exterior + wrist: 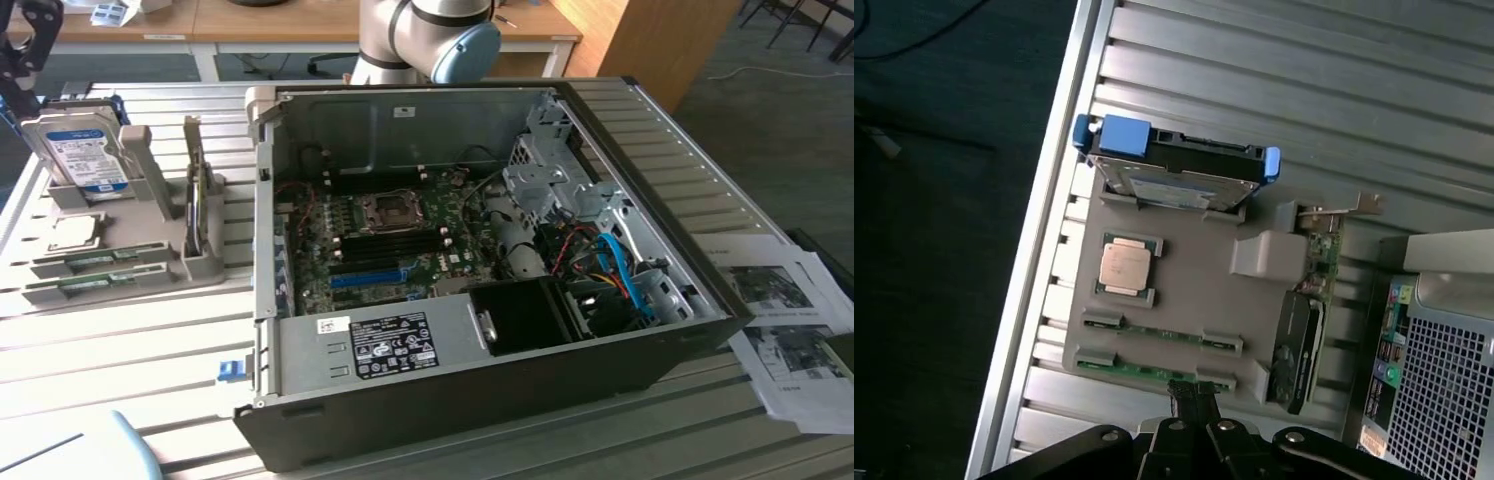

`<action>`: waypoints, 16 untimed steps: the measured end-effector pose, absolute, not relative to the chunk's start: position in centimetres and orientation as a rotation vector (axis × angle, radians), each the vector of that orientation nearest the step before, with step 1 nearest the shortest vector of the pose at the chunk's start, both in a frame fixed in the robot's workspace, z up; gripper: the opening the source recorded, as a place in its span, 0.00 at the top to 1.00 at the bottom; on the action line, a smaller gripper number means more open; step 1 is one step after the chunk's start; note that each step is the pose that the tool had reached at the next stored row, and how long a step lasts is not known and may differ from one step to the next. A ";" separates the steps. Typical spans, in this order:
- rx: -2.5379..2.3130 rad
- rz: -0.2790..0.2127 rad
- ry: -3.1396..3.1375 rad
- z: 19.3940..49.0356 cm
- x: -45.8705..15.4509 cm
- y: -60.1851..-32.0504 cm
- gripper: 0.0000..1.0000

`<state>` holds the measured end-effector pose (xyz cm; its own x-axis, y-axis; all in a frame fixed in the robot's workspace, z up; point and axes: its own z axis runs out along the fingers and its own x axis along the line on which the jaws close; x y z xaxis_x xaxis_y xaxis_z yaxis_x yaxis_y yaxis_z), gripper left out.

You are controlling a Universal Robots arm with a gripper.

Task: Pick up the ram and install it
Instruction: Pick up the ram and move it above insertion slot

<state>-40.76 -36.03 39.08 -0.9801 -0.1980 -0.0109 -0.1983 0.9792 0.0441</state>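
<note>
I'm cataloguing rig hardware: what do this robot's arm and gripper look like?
The arm is built of rounded, light grey tube segments, with a blue-grey cap over one joint. The gripper is black, with two narrow fingers on angular linkage bars fastened by small silver pins.

— Looks like a robotics lab or test workshop, not a home.
— Judging by what?
— By a robot arm (427, 40) standing behind an open computer case (441, 420) laid on a slatted aluminium table (134, 360).
— Anything else?
— Beside the case, a grey fixture (1184, 290) holding a hard drive (83, 150) and other parts in slots. Printed sheets (787, 330) at the table's edge; wooden tables (267, 25) and grey carpet (787, 60) behind, office-like.
</note>
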 end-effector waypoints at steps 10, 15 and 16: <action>-0.473 0.071 3.101 39.1 -40.8 -36.0 0.91; -0.556 0.071 3.088 39.1 -40.8 -36.0 0.91; -0.574 0.071 3.085 39.1 -40.8 -36.0 0.91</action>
<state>-40.75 -36.03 39.08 -0.9331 -0.3595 -0.0109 -0.3596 0.9321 0.0441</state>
